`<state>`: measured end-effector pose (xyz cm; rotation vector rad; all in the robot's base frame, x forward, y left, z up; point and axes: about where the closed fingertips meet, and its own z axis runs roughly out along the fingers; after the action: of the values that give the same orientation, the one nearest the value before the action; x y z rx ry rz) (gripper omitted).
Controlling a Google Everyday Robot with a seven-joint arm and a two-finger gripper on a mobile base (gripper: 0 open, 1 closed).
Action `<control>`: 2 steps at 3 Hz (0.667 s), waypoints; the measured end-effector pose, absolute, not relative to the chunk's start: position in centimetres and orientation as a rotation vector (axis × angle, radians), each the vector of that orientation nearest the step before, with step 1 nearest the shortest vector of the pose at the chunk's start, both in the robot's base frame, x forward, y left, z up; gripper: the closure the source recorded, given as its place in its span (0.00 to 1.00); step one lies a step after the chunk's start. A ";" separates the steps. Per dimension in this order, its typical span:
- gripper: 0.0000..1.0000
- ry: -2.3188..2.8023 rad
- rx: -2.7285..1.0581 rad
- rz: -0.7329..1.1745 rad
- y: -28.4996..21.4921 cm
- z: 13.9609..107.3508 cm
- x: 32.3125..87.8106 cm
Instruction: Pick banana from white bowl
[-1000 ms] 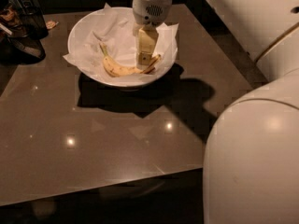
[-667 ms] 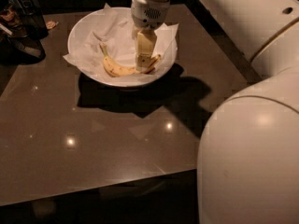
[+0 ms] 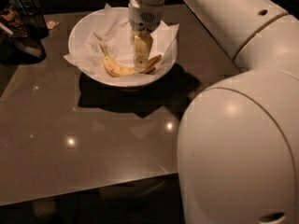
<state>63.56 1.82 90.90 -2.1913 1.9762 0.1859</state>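
In the white bowl (image 3: 74,31), the hand (image 3: 142,65) covers the banana (image 3: 117,70) midway.

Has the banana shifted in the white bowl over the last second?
No. The banana lies in the same spot relative to the rim of the white bowl, with the hand down at its right half.

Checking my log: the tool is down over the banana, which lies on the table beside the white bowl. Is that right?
No. The banana lies inside the white bowl, on its paper lining, not beside it; the tool is down over it. The camera view shows this.
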 end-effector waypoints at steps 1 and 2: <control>0.26 1.984 -2.212 0.200 2.3 89.7 64.1; 0.27 1.986 -2.236 0.232 2.9 88.3 63.9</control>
<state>63.93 2.95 88.34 -2.2359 1.9863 0.2318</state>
